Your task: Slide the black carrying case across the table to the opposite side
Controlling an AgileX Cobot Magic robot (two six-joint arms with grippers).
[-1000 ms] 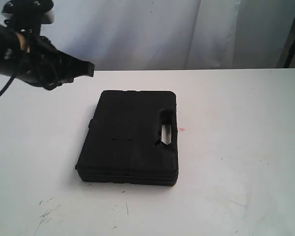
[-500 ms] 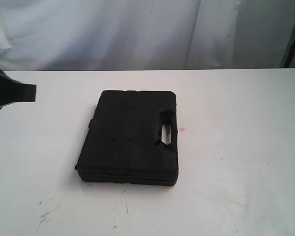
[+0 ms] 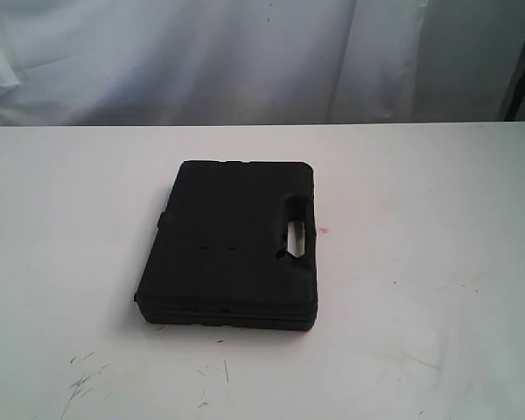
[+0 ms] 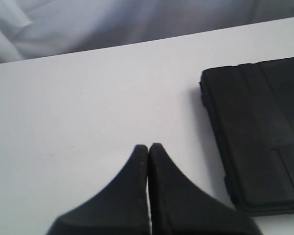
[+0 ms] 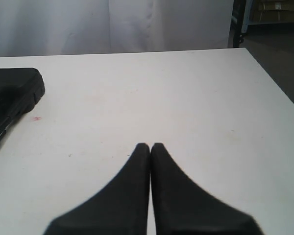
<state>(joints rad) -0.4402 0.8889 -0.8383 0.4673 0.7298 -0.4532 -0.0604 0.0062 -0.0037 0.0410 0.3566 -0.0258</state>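
The flat matte black case (image 3: 232, 243) lies on the white table (image 3: 420, 262) a little left of centre, its cut-out handle (image 3: 296, 229) along its right edge. Neither arm appears in the exterior view. In the left wrist view my left gripper (image 4: 148, 147) is shut on nothing above bare table, with the case (image 4: 257, 132) off to one side and apart from it. In the right wrist view my right gripper (image 5: 150, 146) is also shut and empty, and a corner of the case (image 5: 12, 93) shows far off.
A tiny pink spot (image 3: 325, 231) marks the table just right of the case's handle. Dark scuff marks (image 3: 83, 378) lie near the front left. A pale curtain (image 3: 245, 52) hangs behind the table's far edge. The table's right edge (image 5: 274, 83) drops off to a dark floor.
The left arm, which hung over the table's back left a second ago, has drawn back leftward and left the exterior view. The case has not moved.
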